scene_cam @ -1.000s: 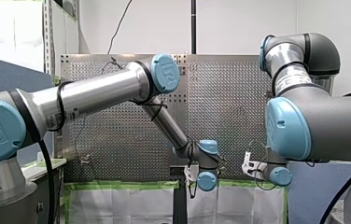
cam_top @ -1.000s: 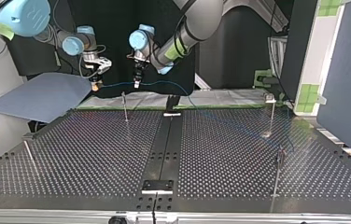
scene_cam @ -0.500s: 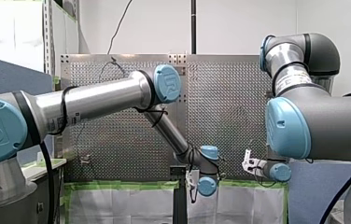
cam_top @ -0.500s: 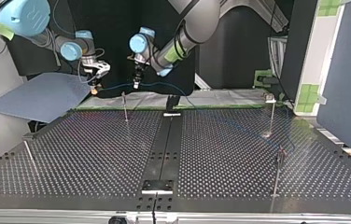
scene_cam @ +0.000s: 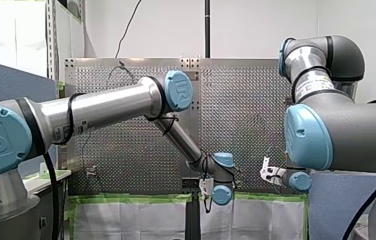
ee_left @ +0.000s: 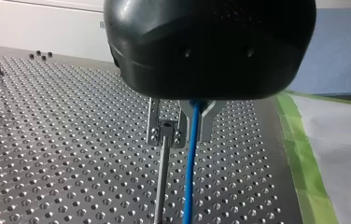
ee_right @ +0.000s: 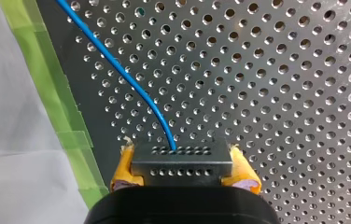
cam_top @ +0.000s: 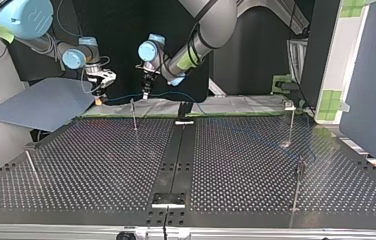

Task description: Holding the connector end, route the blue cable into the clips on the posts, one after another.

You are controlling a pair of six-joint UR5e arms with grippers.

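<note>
Perforated table (cam_top: 101, 165) stretches wide, with thin posts (cam_top: 134, 116) set well apart. My right claw (ee_right: 183, 169) clamps the connector (ee_right: 182, 156) between yellow pads (ee_right: 126, 170). My left claw (ee_left: 196, 122) pinches the blue cable (ee_left: 188, 177) just beside a post's clip (ee_left: 164, 134). The cable looks light, limp and probably slippery, so I'd hold tension at the connector. Green tape (ee_right: 66, 116) marks the table edge close by; over the table there is ample room.

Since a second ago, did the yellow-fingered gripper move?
Yes. In the top view my right gripper has sunk lower and edged left, away from the thin post.
</note>
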